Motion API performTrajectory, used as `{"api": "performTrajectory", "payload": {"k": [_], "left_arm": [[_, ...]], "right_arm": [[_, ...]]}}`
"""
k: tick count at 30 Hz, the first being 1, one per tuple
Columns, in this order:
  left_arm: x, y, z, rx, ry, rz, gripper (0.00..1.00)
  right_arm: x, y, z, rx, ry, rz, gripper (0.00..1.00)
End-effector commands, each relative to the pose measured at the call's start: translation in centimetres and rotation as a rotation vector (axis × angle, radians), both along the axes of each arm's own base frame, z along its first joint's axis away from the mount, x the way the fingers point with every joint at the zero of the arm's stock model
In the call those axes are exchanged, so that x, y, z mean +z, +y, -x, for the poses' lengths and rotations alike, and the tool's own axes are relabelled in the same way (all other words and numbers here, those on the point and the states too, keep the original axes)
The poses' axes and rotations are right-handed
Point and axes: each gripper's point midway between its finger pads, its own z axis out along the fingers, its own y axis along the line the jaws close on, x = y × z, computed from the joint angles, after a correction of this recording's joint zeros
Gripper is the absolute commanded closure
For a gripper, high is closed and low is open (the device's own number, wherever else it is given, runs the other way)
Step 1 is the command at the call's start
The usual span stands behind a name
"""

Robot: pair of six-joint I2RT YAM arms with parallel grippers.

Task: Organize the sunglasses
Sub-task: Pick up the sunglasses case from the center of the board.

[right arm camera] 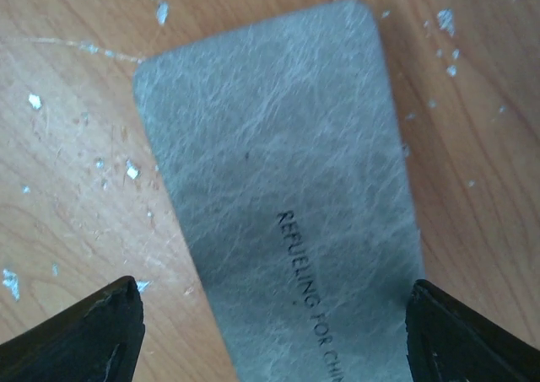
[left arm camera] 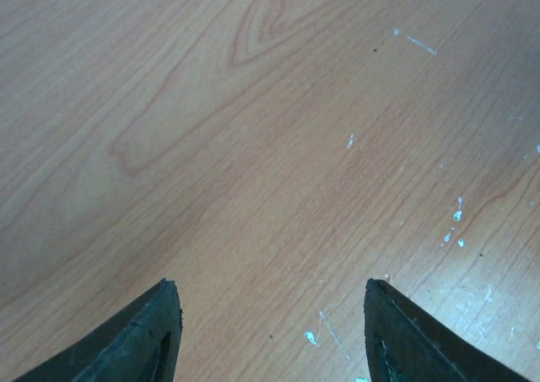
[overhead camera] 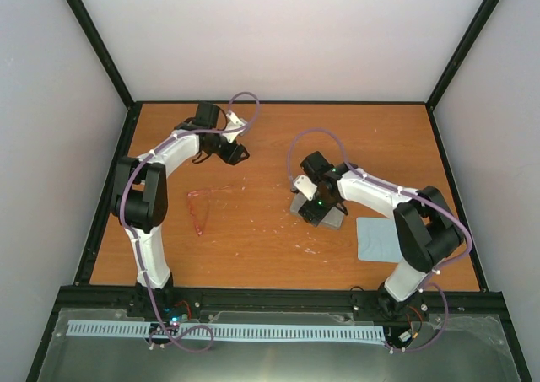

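On table, one each: sunglasses, case, cloth; left fingers, right fingers apart, empty.

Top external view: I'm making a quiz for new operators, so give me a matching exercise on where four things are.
1. translucent red-pink sunglasses
2. grey rectangular case
3. light blue square cloth
4. left gripper

A. under the open right gripper
B. open, over bare wooden table
C. beside the right arm, far right
D. lying alone, left of centre

Pairs: 1-D, 2-A, 3-C, 4-B.
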Motion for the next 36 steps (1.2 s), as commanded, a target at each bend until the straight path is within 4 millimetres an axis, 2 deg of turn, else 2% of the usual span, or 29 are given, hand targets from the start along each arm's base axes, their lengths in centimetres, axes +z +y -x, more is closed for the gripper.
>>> {"api": "performTrajectory", "payload": {"k": [1,15,21,23,26,28,36], "left_arm": [[2.1,-0.1,-0.2,-0.02,-0.071,0.014,0.41],[1.3,-0.2,0.6,-0.033,-0.049,0.035,0.43],[1.5,-0.5,0.7,-0.036,-0.041,0.054,0.44],[1.6,-0.6,0.7,-0.039,-0.038,0.062,0.44],[2.0,-0.8,0.8,-0.041,-0.037,0.076,0.44],[2.3,-0.9,0.9,-0.042,-0.04,0.082,0.44],[4.2,-1.4,0.7,-0.051,-0.058,0.124,0.45]], "right_arm": [[-0.1,0.9,-1.4,0.016,-0.017,-0.007,0.17],[-2.0,0.7,-1.1,-0.011,0.06,0.018,0.17],[-2.6,0.8,-0.8,-0.015,0.092,0.021,0.23],[-2.8,0.9,-0.8,-0.018,0.103,0.019,0.28],[-2.9,1.0,-0.9,-0.027,0.115,0.023,0.52],[-2.9,1.1,-1.1,-0.03,0.119,0.026,0.62],[-1.2,1.9,-2.1,-0.069,0.115,0.009,0.83]]}}
